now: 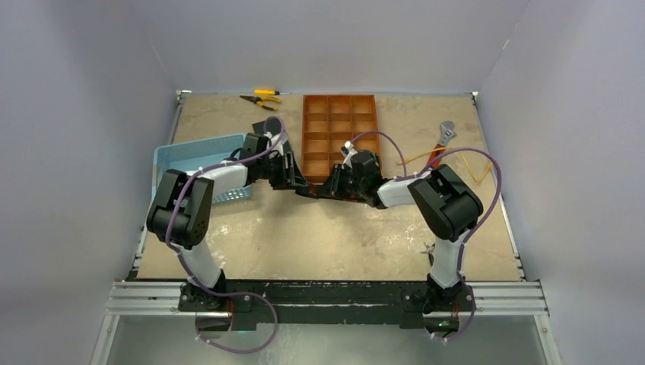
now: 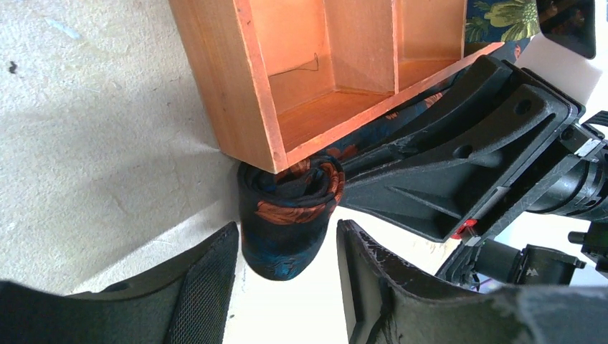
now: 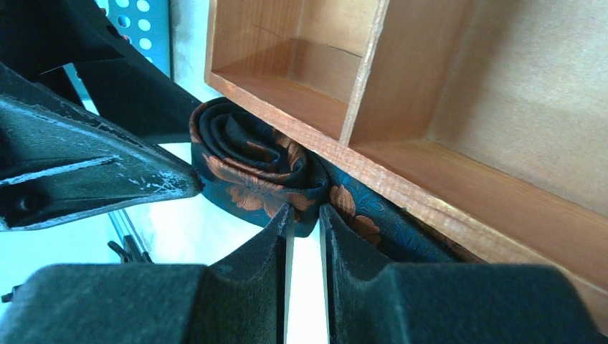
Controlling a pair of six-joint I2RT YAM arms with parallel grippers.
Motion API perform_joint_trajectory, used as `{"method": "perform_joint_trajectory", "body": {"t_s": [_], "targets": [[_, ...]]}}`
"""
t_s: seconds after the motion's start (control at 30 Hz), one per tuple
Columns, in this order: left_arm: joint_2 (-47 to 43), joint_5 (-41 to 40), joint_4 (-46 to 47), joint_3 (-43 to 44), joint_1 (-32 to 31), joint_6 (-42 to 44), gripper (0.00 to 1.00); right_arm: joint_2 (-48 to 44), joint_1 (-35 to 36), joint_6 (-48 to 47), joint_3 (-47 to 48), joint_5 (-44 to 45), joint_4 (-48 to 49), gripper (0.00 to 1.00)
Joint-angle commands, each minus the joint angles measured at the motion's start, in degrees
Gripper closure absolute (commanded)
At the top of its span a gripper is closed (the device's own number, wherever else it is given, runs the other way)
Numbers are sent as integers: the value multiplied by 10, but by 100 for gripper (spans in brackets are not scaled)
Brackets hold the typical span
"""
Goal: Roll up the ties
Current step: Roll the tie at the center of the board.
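A rolled tie (image 2: 290,204), dark blue with orange flowers, is seen at the centre of the left wrist view, its spiral end turned toward the camera. It is set on the counter (image 2: 86,143) against the near corner of a wooden tray (image 2: 236,79) of open compartments. The jaws of the left gripper (image 2: 287,229) are held apart at the bottom of that frame, one on each side of the lower part of the roll. A thin strip of bright counter is visible between the left-hand jaw and the fabric, while the other jaw lies just beside it. The unrolled tail of the tie is laid toward the upper right along the tray's lower edge. A second tie (image 2: 502,18) with a green-gold floral pattern is glimpsed in the upper right corner

In the right wrist view the roll is shown at centre left, tucked against the tray's front wall. The jaws of the right gripper (image 3: 307,215) are held nearly together at the bottom centre, with only a slim bright slit left between them. Their tips are set at the fabric where the roll meets its tail; whether cloth is pinched there cannot be told

In the top view both grippers are found at the centre of the frame, at the tray's near edge. A blue basket (image 1: 194,156) is placed at the left, yellow-handled pliers (image 1: 262,99) at the top, and a wrench (image 1: 443,137) and a yellow cord (image 1: 471,167) at the right
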Motion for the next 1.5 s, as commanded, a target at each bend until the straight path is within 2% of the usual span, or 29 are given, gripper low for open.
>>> {"method": "perform_joint_trajectory", "body": {"t_s": [0.0,0.3,0.4,0.6,0.9,1.03,1.23,1.37,1.47], "targets": [[12,36,16,22,4,7,50,1,-2,3,2,-19,27,78],[26,44,2,19,4,20,52,10,-3,3,2,-25,32,79],[24,44,6,16,4,15,65,12,-3,3,4,-26,33,79],[3,26,2,6,4,10,99,-3,-3,3,4,-13,31,78],[-42,-104,-102,14,2,16,100,-71,-2,1,-16,42,1,60],[-56,-204,-163,40,-20,20,100,-87,-1,5,-16,56,-17,55],[-56,-361,-249,95,-67,27,100,-154,-2,-9,-48,141,-74,58],[-52,-424,-284,125,-88,19,100,-207,-12,16,-97,235,-92,63],[-46,-465,-307,145,-101,7,100,-226,-32,29,-134,254,-86,67]]}}
